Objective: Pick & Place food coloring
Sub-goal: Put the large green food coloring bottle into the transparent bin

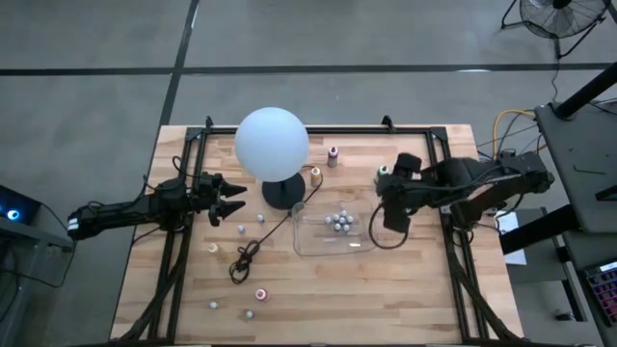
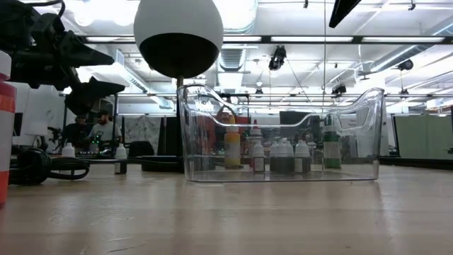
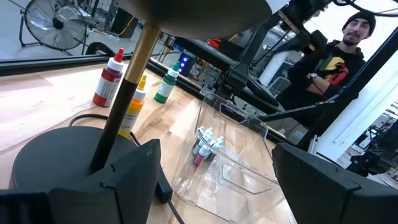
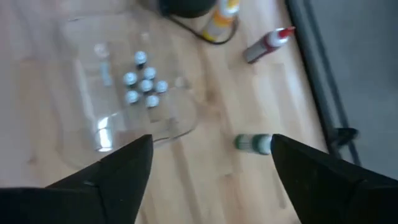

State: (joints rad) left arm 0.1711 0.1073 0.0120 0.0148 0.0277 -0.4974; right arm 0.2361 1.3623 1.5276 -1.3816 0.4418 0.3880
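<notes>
Food coloring dropper bottles (image 1: 338,222): seven sit inside clear plastic tray (image 1: 313,243), mid-tabletop. My right gripper (image 1: 390,214) hangs released beside the tray's right edge. Next: green-capped bottle (image 1: 383,172) toward the far edge.

A cluster of bottles (image 1: 339,222) stands in the tray (image 1: 310,241) at the table (image 1: 405,299) centre. The lamp (image 1: 272,145) stands just left of the tray; other bottles (image 1: 260,294) lie scattered near the front left.

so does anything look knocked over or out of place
Nothing looks spilled or broken. Seven bottles stand clustered in the tray; others sit scattered upright on the table. The lamp's cord trails loosely across the wood.
</notes>
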